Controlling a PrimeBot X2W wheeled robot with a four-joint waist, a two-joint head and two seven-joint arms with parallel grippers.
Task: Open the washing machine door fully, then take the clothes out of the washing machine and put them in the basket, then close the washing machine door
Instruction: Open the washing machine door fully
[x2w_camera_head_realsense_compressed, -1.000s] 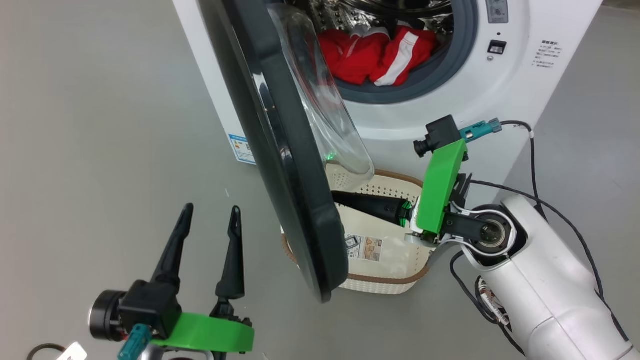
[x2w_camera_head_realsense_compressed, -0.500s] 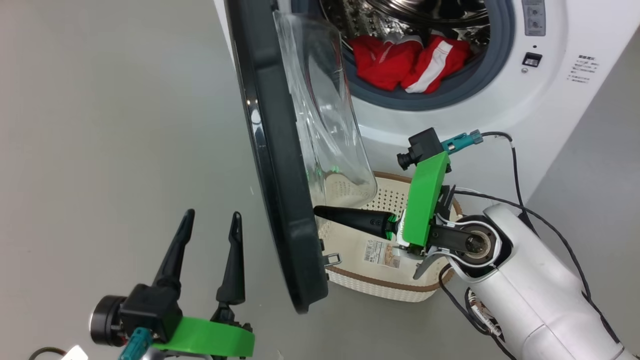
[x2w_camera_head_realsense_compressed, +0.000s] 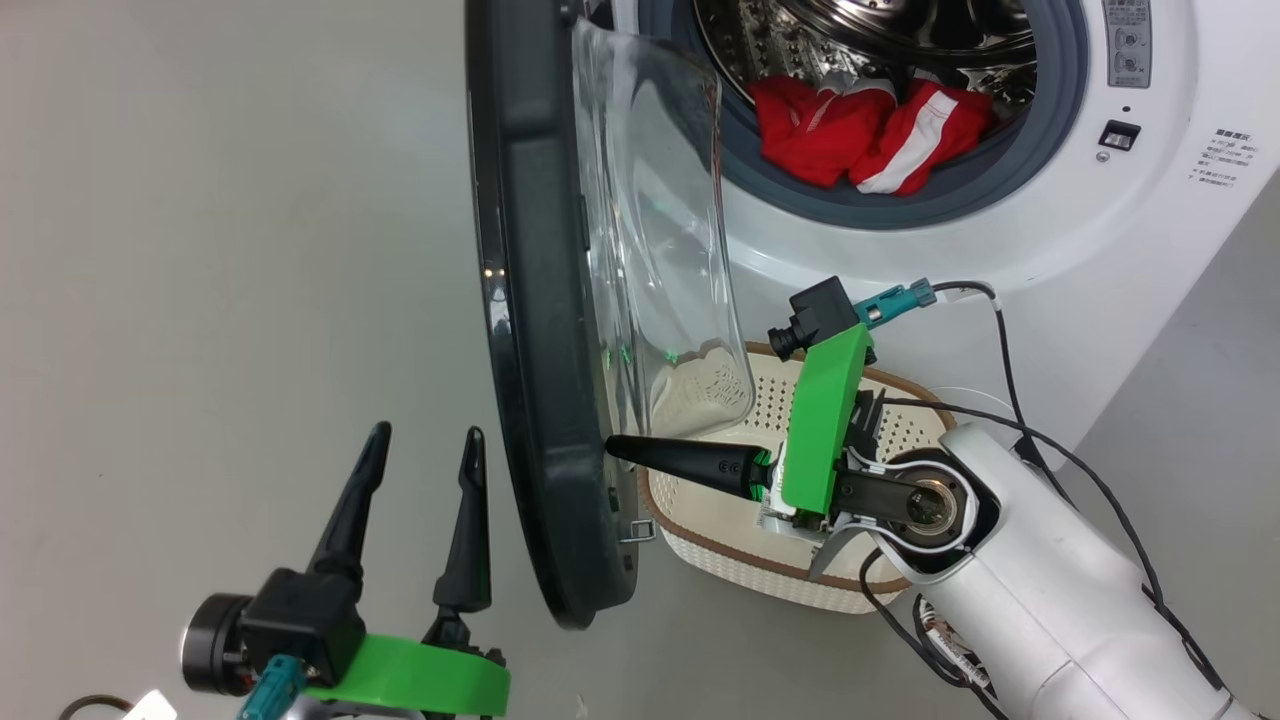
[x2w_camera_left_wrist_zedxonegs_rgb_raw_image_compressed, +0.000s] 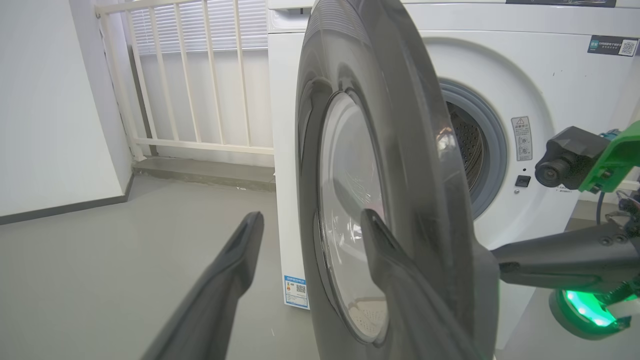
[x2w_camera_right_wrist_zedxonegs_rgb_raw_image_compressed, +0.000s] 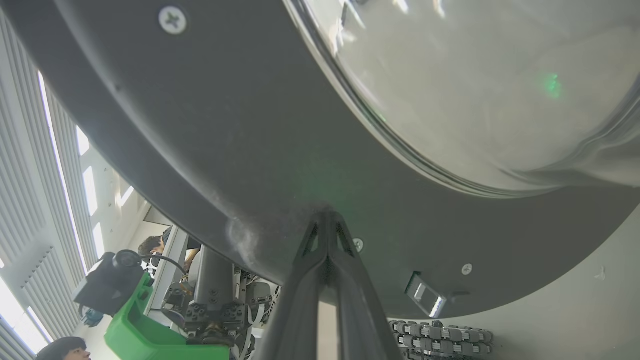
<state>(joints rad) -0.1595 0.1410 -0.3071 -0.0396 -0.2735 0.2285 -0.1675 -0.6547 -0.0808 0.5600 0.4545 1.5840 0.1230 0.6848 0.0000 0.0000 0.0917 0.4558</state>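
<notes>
White front-loading washing machine (x2w_camera_head_realsense_compressed: 1010, 250) across top right of head view, drum (x2w_camera_head_realsense_compressed: 880, 40) mouth uncovered; pale railing (x2w_camera_left_wrist_zedxonegs_rgb_raw_image_compressed: 190, 75) off to its side in left wrist view. Black washing machine door (x2w_camera_head_realsense_compressed: 530, 330) swung out roughly square to machine front, edge-on to head camera, glass bowl (x2w_camera_head_realsense_compressed: 660, 250) bulging toward drum; judged only part open, more swing needed. Cream basket (x2w_camera_head_realsense_compressed: 735, 568) on floor (x2w_camera_head_realsense_compressed: 200, 250) directly below drum mouth, placed for a short drop, tucked in behind door's inner face, bowl overhanging its near corner; empty as far as seen. Red-and-white clothes (x2w_camera_head_realsense_compressed: 860, 135) bunched at front lip of drum against grey gasket (x2w_camera_head_realsense_compressed: 900, 205), not yet taken. Across over basket, right gripper (x2w_camera_head_realsense_compressed: 614, 447), jaws pressed together into one point, tip touching door's dark inner rim below the glass; set as a pusher rather than a grasp, likely to shove door wider. On door's outer side, low and apart from it, left gripper (x2w_camera_head_realsense_compressed: 425, 434), jaws spread, holding nothing; possibly within door's further swing, worth watching. Small metal latch hook (x2w_camera_head_realsense_compressed: 636, 531) on door edge just beside basket rim; right forearm (x2w_camera_head_realsense_compressed: 1050, 620) and cable (x2w_camera_head_realsense_compressed: 1010, 350) over basket, likely obstructing any drop until withdrawn
</notes>
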